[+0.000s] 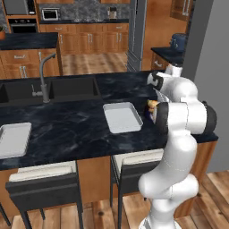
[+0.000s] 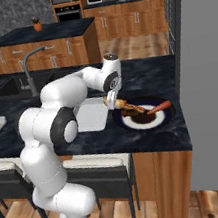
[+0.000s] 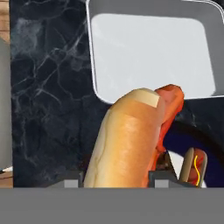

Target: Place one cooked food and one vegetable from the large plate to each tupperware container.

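Carrying a cooked food is the step in hand: a hot dog is held tight between the two fingers of the gripper, lifted above the near edge of the big dark plate. In the hand view the bun and its red sausage are seen rising from between the finger tips. The long way of the hot dog runs from the gripper out toward the nearer grey tray, and its far end is pointed at that tray's rim. The tray is just beside the plate on the dark counter, and nothing is seen in it. A second grey tray is set well apart, at the far left of the counter. A carrot and some brown food are left on the plate. Next, it is judged, the hot dog must be moved a little further until it is over the tray, then lowered and let go, laid flat inside the rim
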